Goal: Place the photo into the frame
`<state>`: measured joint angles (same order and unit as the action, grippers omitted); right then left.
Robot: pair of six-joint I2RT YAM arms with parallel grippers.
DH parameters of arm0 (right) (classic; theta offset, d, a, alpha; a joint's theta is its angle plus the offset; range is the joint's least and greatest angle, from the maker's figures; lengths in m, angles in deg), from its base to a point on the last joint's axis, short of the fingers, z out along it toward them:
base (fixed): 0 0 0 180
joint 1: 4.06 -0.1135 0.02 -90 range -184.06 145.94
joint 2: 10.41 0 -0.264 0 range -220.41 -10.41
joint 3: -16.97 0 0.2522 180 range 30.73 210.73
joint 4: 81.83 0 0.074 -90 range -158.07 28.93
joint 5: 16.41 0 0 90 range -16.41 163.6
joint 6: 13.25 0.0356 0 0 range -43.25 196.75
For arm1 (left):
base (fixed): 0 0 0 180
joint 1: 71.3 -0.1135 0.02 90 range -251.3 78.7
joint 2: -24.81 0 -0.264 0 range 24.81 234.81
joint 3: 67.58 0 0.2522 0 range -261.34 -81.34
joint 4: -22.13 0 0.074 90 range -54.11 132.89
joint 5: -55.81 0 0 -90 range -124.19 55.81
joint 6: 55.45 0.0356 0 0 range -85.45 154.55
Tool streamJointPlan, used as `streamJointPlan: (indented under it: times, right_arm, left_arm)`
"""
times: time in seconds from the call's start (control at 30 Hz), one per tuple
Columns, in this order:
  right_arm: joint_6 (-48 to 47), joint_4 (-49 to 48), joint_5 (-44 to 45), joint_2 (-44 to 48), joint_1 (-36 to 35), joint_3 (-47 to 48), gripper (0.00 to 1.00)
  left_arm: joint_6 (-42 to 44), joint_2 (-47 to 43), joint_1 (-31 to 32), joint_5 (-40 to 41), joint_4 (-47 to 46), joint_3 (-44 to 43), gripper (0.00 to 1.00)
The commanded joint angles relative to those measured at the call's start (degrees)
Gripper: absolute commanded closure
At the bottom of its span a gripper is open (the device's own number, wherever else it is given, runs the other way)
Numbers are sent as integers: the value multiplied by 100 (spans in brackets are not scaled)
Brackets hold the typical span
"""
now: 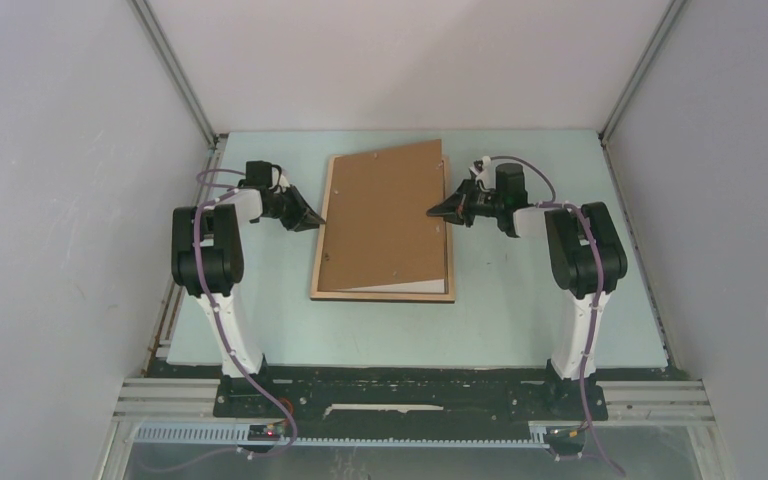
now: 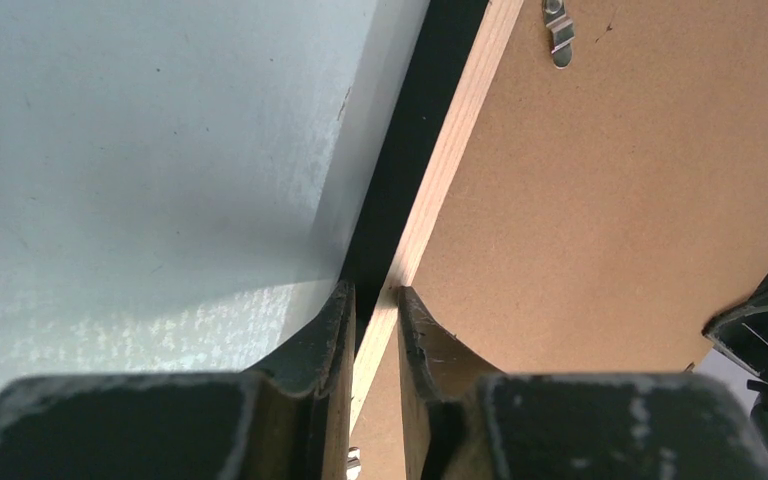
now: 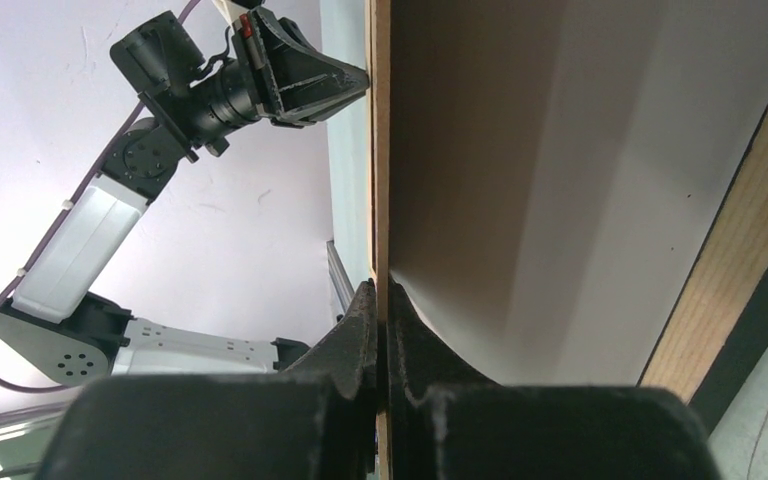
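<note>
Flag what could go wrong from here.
The right gripper pinches only the thin edge of the backing board, which sits skewed over the frame; it could slip out and drop. The left gripper clamps the frame by its narrow rim alone, so moving the board might drag or twist the frame.

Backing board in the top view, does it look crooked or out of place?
Yes. The backing board sits askew on the frame: its far right corner pokes past the far rim, and a pale wedge shows beneath its near edge. The right claw pinches its right edge.
</note>
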<state>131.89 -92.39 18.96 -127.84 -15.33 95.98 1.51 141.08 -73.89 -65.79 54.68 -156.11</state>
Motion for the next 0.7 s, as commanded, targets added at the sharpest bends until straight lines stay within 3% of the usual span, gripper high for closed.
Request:
streamJointPlan:
  times: [0.0, 0.47, 0.67]
  right_arm:
    - [136, -42, -309, 317, -90, -211, 100]
    - [238, -99, -550, 241, 33, -258, 100]
    - [778, -959, -775, -61, -35, -239, 100]
  left_arm:
    - [-27, 118, 111, -153, 65, -126, 80]
    - [-83, 156, 112, -211, 29, -102, 80]
    - [-146, 137, 110, -284, -53, -67, 80]
